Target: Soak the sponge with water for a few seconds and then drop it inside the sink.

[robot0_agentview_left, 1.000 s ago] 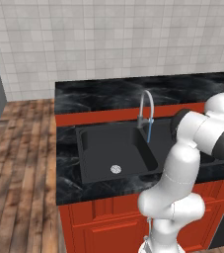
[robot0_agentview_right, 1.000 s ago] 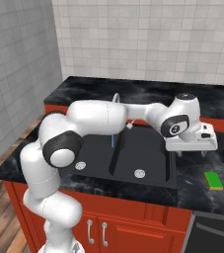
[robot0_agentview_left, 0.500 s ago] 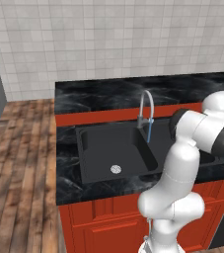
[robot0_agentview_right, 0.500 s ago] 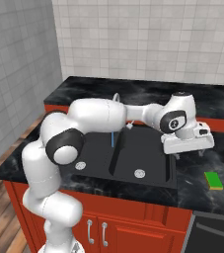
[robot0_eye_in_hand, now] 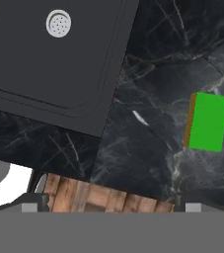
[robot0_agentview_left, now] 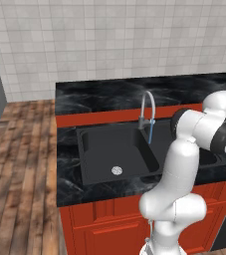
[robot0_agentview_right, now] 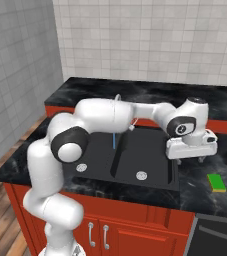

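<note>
Claw (robot0_agentview_right: 191,159) hangs with jaws spread wide, nothing between them, over the right edge of the sink (robot0_agentview_right: 150,180), mid-right of the right base view. Sponge (robot0_agentview_right: 216,182) lies green face up on the black countertop (robot0_agentview_right: 200,197), apart from the claw, lower right of it and toward the counter's front edge. In the hand view, sponge (robot0_eye_in_hand: 207,122) sits right of centre, long axis running top to bottom. Bare counter all round it; front edge close. Water (robot0_agentview_right: 113,140) streams at the faucet (robot0_agentview_left: 147,107), well left.

White glossy arm (robot0_agentview_right: 105,116) with rounded segments, dark grey joint caps (round discs), boxy white hand (robot0_agentview_right: 190,147).
</note>
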